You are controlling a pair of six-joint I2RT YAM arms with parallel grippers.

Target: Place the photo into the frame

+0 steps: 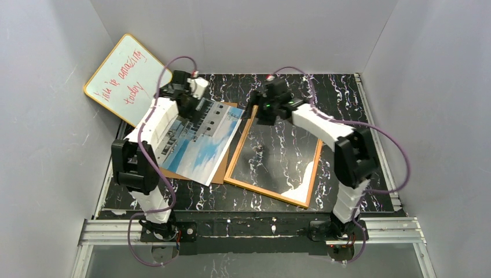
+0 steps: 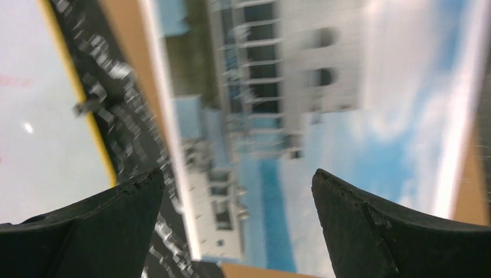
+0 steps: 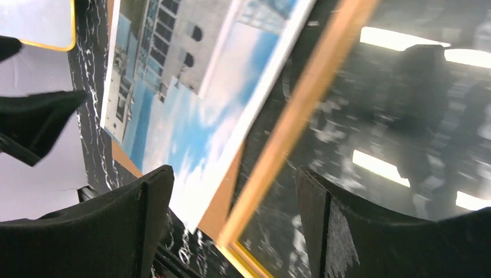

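Photo and frame, side by side on a black marbled table (image 1: 347,98)

Photo (image 1: 200,145), building and sky face up, lies on a brown board (image 1: 219,174) at left centre; frame (image 1: 238,147), orange-brown side up with its glass reflecting lights, lies flat just to its right. Left gripper (image 1: 195,103) stands wide over the photo's far end, nothing between its fingers (image 2: 127,202). Right gripper (image 1: 262,113) stands wide above the frame's far left corner, holding nothing. A whiteboard (image 1: 124,78) with red writing leans at the far left
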